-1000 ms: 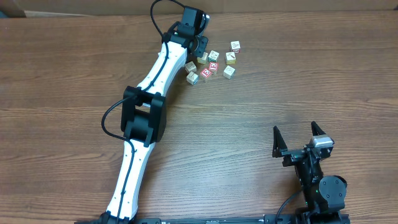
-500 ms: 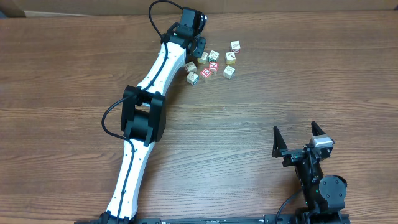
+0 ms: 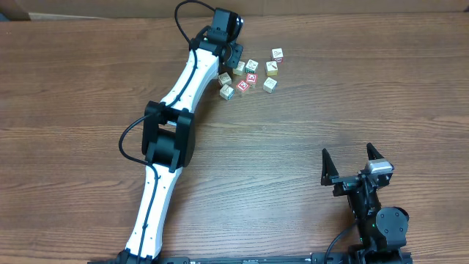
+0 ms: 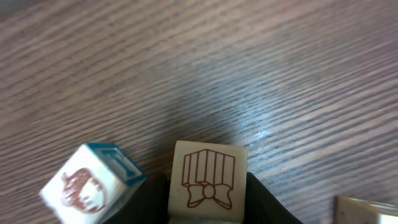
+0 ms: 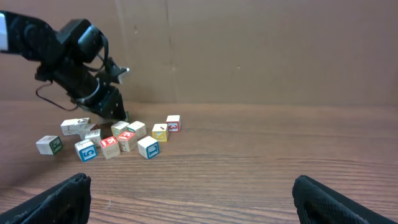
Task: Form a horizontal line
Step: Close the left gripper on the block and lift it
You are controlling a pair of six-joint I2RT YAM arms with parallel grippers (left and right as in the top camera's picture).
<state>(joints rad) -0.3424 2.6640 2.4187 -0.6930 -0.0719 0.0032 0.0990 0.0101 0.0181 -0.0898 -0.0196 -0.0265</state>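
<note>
Several tiny picture cubes lie in a loose cluster [image 3: 251, 73] at the far middle of the table, some touching; no straight row shows among them. Two red-faced cubes [image 3: 251, 78] [image 3: 243, 85] sit side by side on a diagonal. My left gripper [image 3: 233, 53] is at the cluster's far left edge. In the left wrist view it [image 4: 208, 205] is closing on a cream cube [image 4: 208, 180] with a brown drawing tied with a bow. My right gripper [image 3: 354, 167] is open and empty near the front right, far from the cubes; it also shows in the right wrist view [image 5: 193, 199].
A blue-edged cube with a red picture [image 4: 87, 186] lies just left of the cream cube. Another cube's corner [image 4: 367, 208] shows at the right. The right wrist view shows the cluster [image 5: 127, 140] far off, with a cardboard wall [image 5: 249, 50] behind the table.
</note>
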